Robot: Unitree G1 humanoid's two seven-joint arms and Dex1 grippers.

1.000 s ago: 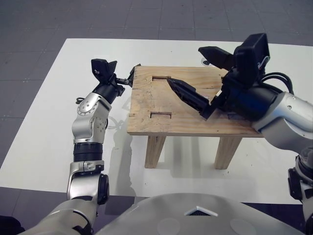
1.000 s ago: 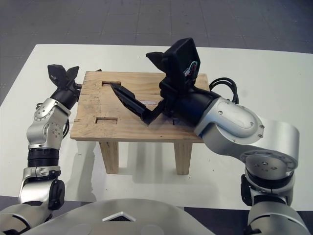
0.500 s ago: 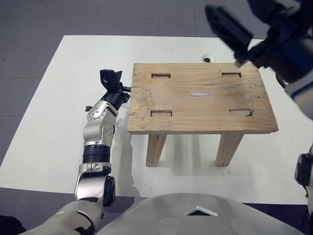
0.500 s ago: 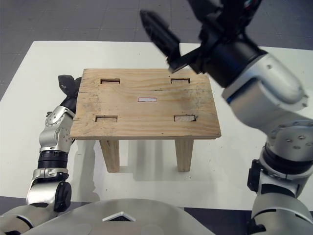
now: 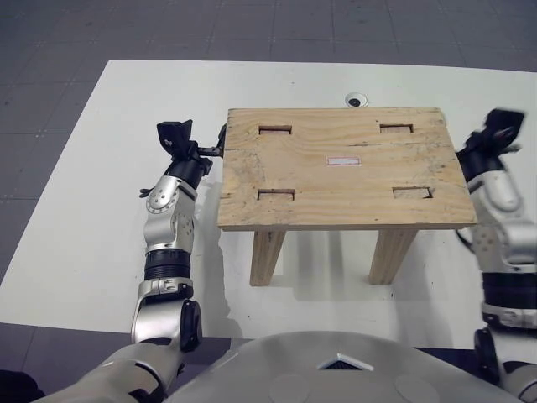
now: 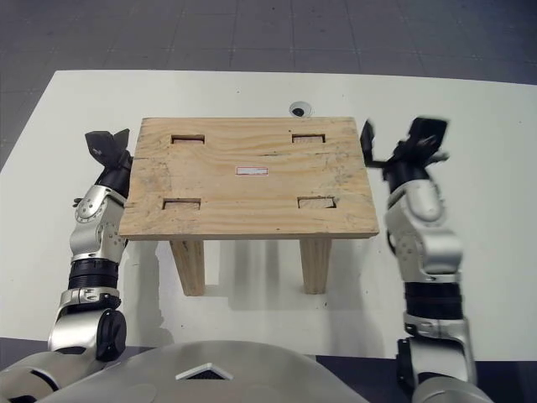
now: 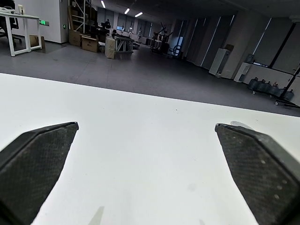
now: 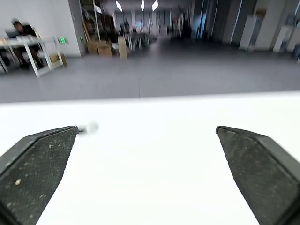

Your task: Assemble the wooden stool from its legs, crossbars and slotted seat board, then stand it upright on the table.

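Head camera, left eye: your assembled stool (image 5: 340, 168) stands upright on the white table (image 5: 84, 210), and the long axis of its seat board (image 5: 352, 180) runs from one arm to the other; the left gripper (image 5: 204, 149) sits just beside the stool's left short edge, at the far corner. Right eye: the right gripper (image 6: 379, 153) is moving fast just beside the stool's right short edge, about equally near. Left wrist: fingers (image 7: 37, 164) spread wide, holding nothing. Right wrist: fingers (image 8: 35, 164) likewise wide and empty; the build looks finished
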